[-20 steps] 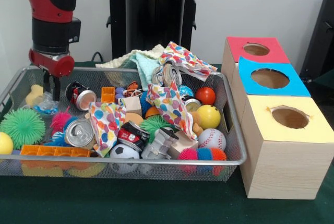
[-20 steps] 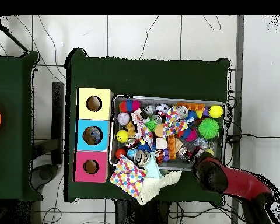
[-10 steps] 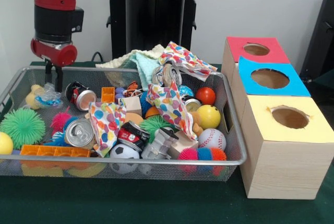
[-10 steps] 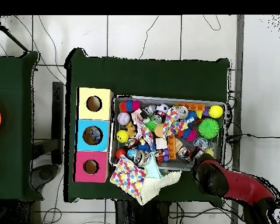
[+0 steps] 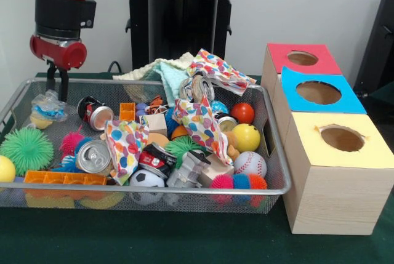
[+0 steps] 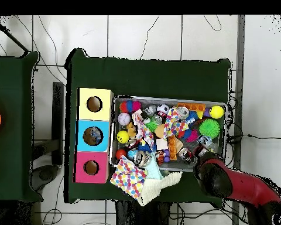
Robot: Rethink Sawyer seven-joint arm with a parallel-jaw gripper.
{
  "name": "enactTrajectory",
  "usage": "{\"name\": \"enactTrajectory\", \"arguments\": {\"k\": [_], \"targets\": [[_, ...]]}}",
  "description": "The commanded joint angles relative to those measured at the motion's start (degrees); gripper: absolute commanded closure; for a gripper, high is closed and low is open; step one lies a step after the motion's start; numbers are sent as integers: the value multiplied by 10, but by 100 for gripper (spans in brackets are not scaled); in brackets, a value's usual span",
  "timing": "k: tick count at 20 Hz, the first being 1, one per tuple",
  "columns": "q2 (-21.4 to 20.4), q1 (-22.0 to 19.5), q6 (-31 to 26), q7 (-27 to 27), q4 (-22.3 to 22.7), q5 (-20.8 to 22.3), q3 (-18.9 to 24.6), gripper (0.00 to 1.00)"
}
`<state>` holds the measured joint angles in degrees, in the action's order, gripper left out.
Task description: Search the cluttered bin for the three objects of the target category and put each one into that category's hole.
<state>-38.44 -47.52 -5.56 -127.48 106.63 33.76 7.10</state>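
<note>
Red-and-black arm's gripper (image 5: 56, 95) low at the 10 o'clock corner of the wire bin (image 5: 184, 189); cannot tell how wide the claw stands or whether anything is gripped. Clear crinkly toy (image 5: 47, 108) with blue inside just at its 7 o'clock, touching or nearly so. Green spiky ball (image 5: 26, 149) at 6 o'clock of that toy, by the left wall. Silver can (image 5: 93, 156) further right, among cloths, balls and blocks. At 3 o'clock of the bin, three holed boxes: red-topped box (image 5: 301, 59), blue-topped box (image 5: 320, 95), yellow-topped box (image 5: 335, 178).
</note>
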Motion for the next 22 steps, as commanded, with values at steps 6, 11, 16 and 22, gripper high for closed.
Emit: {"name": "enactTrajectory", "arguments": {"k": [6, 11, 16, 22], "targets": [[-71, -3, -80, 9, 59, -36, 72, 100], [-98, 3, -85, 14, 69, -40, 79, 100], [-124, 21, -94, 7, 83, -46, 77, 100], [-133, 61, -79, -12, 89, -42, 55, 100]]}}
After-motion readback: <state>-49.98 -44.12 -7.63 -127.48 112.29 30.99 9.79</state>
